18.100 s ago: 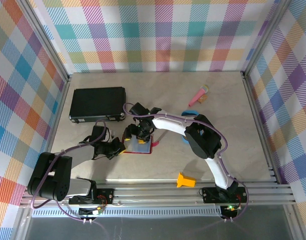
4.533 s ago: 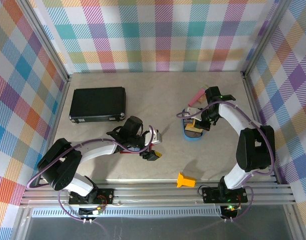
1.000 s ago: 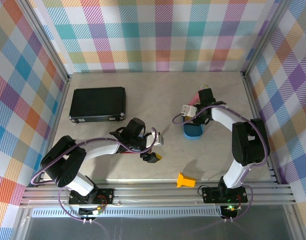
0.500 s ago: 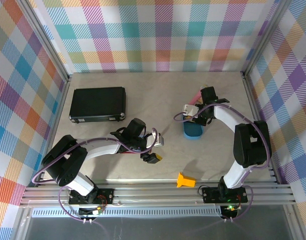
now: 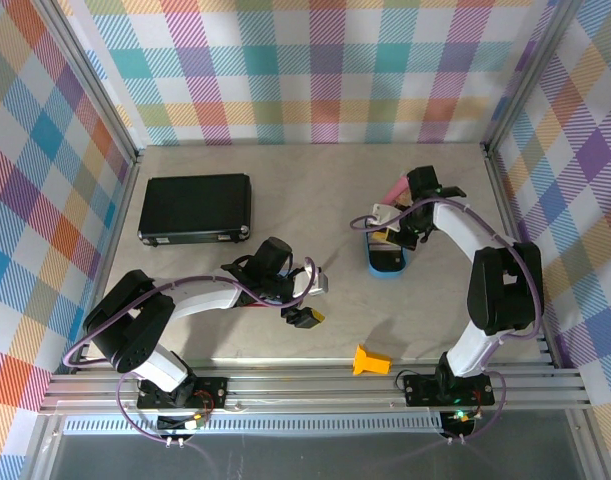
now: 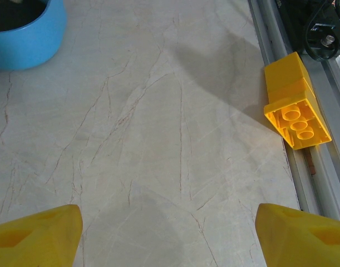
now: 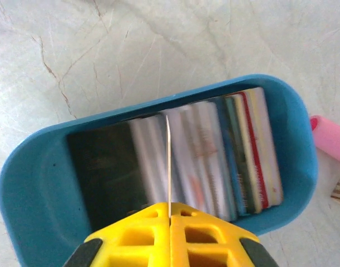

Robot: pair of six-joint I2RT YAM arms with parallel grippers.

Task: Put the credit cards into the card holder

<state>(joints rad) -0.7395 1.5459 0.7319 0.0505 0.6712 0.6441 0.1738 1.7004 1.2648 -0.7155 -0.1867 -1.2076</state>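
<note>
Several credit cards [image 7: 236, 150] stand on edge in a blue oval tray [image 7: 30, 183]. My right gripper [image 7: 170, 208] hangs over the tray [image 5: 387, 262], shut on one thin credit card [image 7: 168, 161] seen edge-on between its yellow fingers. In the top view the right gripper [image 5: 385, 230] sits at the tray's far end. A sliver of the dark-red card holder [image 5: 247, 303] shows under my left arm. My left gripper [image 5: 310, 300] lies low beside it, open, with bare table between its yellow fingertips [image 6: 36, 233].
A black flat case [image 5: 195, 207] lies at the back left. A yellow brick [image 5: 371, 360] rests by the front rail [image 6: 325, 139]. A pink object [image 5: 395, 188] lies behind the tray. Aluminium rails and checked walls border the table.
My right gripper's fingers have closed on a card and the wrist has moved from mid-table to over the tray. The left arm has moved and opened its gripper.
</note>
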